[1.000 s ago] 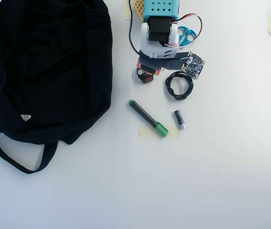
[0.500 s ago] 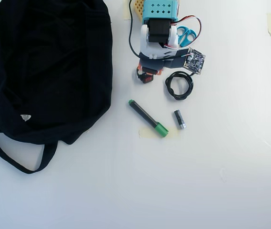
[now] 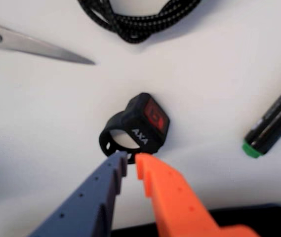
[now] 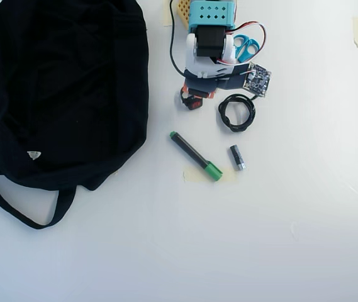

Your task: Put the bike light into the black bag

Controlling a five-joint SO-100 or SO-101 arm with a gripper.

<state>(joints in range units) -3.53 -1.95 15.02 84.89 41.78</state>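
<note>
Black rubbery bike light (image 3: pixel 136 127) sat on the white counter (image 4: pixel 292 207), red lens face up and to the right in the wrist view, ring strap loop on its left side, "AXA" lettering on the near face. In the overhead view the bike light (image 4: pixel 192 101) lay just below the arm, right of the black bag (image 4: pixel 59 88) and well apart from it. You had the tool (image 3: pixel 130 158) right at the light's near edge, blue finger (image 3: pixel 98 192) and orange finger (image 3: pixel 167 192) nearly together with only a thin gap showing; tips looked pinched on the bottom of the strap loop or just touching it, cannot tell which, so no firm grasp confirmed.

Judgement on handling: light looked small and very light, soft rubber body, grippy not slippery, not fragile. Strap loop would flex and could let the block swing or twist if you took only that. Better hold seemed to be across the solid block sides, or deep on the loop where it meets the body.

Nearby clutter: coiled cable (image 3: pixel 135 17) at the far side, scissors blade (image 3: pixel 36 47) far left, green-capped marker (image 3: pixel 276 126) at right in the wrist view. Small cylinder (image 4: pixel 237 157) sat further down in the overhead view. Bag mouth was clearly visible, wide open and facing up.
</note>
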